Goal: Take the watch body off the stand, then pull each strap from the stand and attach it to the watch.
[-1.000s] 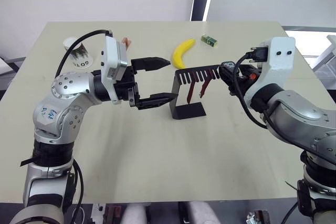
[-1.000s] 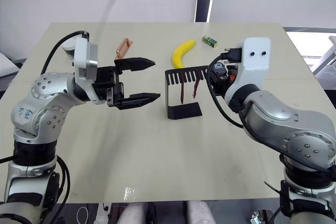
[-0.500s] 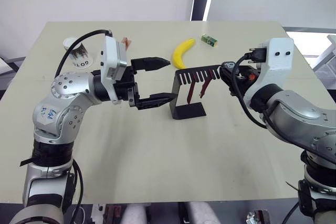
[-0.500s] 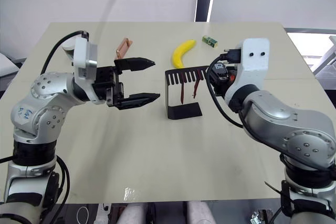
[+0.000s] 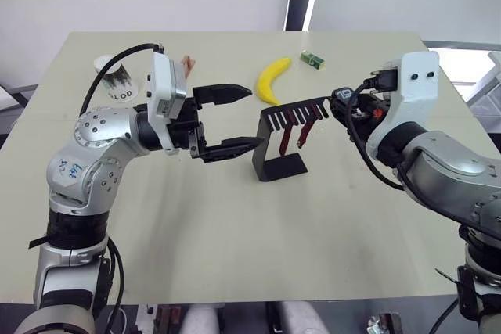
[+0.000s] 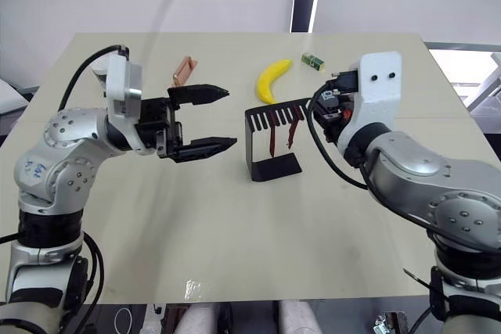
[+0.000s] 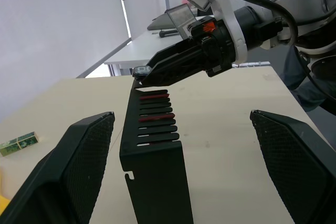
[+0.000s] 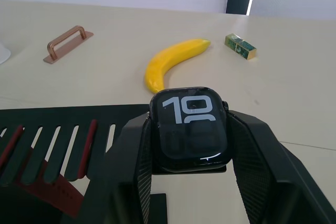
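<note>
The black stand [image 5: 279, 167] is upright mid-table, its slotted top arm [image 5: 293, 106] pointing toward my right side. Two maroon straps [image 5: 286, 135] [image 5: 305, 128] hang from its slots. The watch body [image 8: 190, 129], dark with a lit face, is at the ring end of the arm. My right gripper [image 5: 343, 104] is shut on it, one finger on each side. It still rests on the stand. My left gripper [image 5: 257, 117] is open, left of the stand and level with its upright, with nothing between its fingers [image 7: 69, 177].
A banana [image 5: 272, 80] lies behind the stand, with a small green box [image 5: 312, 59] further back right. A copper-coloured handle [image 6: 183, 70] and a paper cup [image 5: 116, 80] sit at the back left. The table's near half [image 5: 258, 240] is bare.
My right gripper has closed on the watch body. The left arm has barely moved and stays open.
</note>
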Robot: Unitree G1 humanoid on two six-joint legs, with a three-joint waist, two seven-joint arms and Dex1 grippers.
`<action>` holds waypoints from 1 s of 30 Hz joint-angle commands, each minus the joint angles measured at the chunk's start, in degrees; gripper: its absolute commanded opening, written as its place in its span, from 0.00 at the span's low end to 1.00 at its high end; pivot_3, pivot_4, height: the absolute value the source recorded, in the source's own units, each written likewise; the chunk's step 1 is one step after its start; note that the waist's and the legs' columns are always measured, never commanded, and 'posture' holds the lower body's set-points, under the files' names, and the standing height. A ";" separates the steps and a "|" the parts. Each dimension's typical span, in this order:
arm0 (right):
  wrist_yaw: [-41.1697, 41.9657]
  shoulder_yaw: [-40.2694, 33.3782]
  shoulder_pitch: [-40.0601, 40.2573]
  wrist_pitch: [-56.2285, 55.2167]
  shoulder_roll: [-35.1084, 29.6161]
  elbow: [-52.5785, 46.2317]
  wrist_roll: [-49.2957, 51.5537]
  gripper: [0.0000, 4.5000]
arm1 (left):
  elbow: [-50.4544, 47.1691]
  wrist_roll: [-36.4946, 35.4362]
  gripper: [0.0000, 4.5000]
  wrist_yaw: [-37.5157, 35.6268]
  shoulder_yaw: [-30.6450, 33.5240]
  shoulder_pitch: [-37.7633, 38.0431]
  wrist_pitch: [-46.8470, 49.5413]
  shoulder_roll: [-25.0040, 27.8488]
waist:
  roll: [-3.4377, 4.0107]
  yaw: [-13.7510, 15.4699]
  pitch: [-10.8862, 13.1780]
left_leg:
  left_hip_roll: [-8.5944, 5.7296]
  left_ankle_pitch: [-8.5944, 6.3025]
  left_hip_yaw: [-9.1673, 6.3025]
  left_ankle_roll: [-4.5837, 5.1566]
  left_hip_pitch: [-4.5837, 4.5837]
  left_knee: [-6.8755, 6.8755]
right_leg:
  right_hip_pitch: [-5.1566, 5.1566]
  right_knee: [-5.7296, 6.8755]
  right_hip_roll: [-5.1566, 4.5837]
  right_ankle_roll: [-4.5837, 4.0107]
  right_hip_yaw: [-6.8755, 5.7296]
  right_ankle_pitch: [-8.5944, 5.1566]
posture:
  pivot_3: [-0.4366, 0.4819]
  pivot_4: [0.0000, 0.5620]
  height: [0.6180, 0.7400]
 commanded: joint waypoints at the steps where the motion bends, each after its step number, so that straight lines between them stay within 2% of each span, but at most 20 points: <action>1: 2.86 -3.74 -1.74 -1.78 -2.32 -1.29 1.17 0.36 | -2.32 -1.45 1.00 -0.21 1.09 0.09 -0.54 -0.12 | 0.00 0.00 0.00 | 0.00 0.00 0.00 0.00 0.00 0.00 | 0.00 -0.01 0.00 0.00 0.00 0.00 | 0.48 0.27 1.00; 7: 6.06 -10.40 0.50 -3.29 -7.45 2.44 10.58 0.36 | -3.25 -2.70 1.00 -1.29 1.11 0.78 -0.21 0.10 | 0.00 0.11 0.01 | 0.00 0.00 0.01 0.00 -0.01 -0.03 | 0.00 -0.14 0.00 0.00 0.00 0.00 | 0.48 0.27 1.00; 10: 14.30 -15.36 5.23 -1.40 -13.56 1.45 10.84 0.36 | -5.19 -4.86 1.00 -2.00 1.51 1.59 1.30 0.79 | 0.00 0.20 0.02 | 0.00 0.00 0.01 0.00 -0.04 -0.08 | 0.02 -0.22 0.01 0.00 0.00 0.00 | 0.48 0.27 1.00; 13: 24.36 -24.92 18.20 -0.15 -15.36 -0.39 5.71 0.36 | -7.19 -6.16 1.00 -3.78 0.95 3.15 2.26 2.06 | -0.01 0.50 0.01 | 0.01 0.00 -0.04 0.01 -0.06 -0.17 | 0.07 -0.41 0.04 0.00 -0.02 0.00 | 0.48 0.27 1.00; 17: 34.49 -29.67 30.61 -3.36 -13.06 -2.94 -2.01 0.36 | -7.80 -7.76 1.00 -4.58 0.55 3.84 3.40 2.31 | 0.00 0.92 0.02 | -0.01 0.01 -0.09 0.02 -0.08 -0.16 | 0.20 -0.59 0.07 0.08 0.02 0.04 | 0.48 0.27 1.00; 20: 38.75 -28.60 38.35 -5.56 -10.82 -3.54 -10.17 0.36 | -8.43 -6.98 1.00 -5.32 -0.59 4.67 3.32 2.63 | 0.01 1.13 0.02 | -0.02 0.02 -0.09 0.00 0.00 -0.14 | 0.24 -0.56 0.09 0.09 0.05 0.05 | 0.48 0.27 1.00; 23: 40.24 -23.86 42.80 -9.22 -7.34 -1.26 -19.98 0.36 | -9.56 -7.00 1.00 -6.09 -1.29 5.97 3.95 3.48 | 0.01 1.16 0.02 | -0.03 0.05 -0.06 -0.05 0.04 -0.14 | 0.25 -0.54 0.12 0.09 0.09 0.05 | 0.48 0.27 1.00; 26: 43.01 -17.71 44.41 -14.67 -4.43 2.09 -30.64 0.36 | -10.72 -6.86 1.00 -6.84 -1.89 7.31 4.07 4.52 | 0.01 1.18 0.02 | -0.03 0.06 -0.04 -0.07 0.05 -0.16 | 0.23 -0.53 0.14 0.09 0.12 0.05 | 0.48 0.27 1.00; 30: 45.45 -12.08 44.28 -20.04 0.44 6.28 -39.53 0.36 | -11.22 -7.10 1.00 -6.70 -1.86 7.97 4.54 5.08 | 0.02 1.45 0.02 | -0.04 0.06 -0.01 -0.07 0.08 -0.16 | 0.21 -0.51 0.13 0.09 0.14 0.05 | 0.48 0.27 1.00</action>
